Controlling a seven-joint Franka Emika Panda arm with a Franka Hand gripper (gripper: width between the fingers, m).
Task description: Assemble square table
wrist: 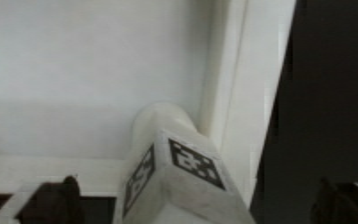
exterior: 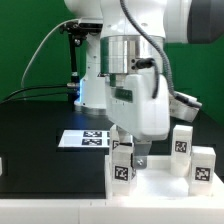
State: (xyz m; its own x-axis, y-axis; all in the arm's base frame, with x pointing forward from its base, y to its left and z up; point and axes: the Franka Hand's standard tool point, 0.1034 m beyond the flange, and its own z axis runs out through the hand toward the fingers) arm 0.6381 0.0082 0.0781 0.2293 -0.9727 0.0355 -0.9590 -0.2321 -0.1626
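Wrist view shows my claw [wrist: 194, 195] spread around a leg [wrist: 179, 160] on the top [wrist: 69, 70] (gripping nothing); more legs wait.

A black desk [exterior: 30, 130] carries the flat marker board [exterior: 82, 139] near its middle, and the white square tabletop [exterior: 160, 188] lies at the near edge, tagged legs [exterior: 123, 165] upright on it.

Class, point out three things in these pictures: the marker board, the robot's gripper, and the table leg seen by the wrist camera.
marker board [exterior: 84, 139]: exterior view, on its tagged flat face.
gripper [exterior: 133, 157]: exterior view, between the fingertips.
table leg [wrist: 179, 160]: wrist view, on its tagged side.
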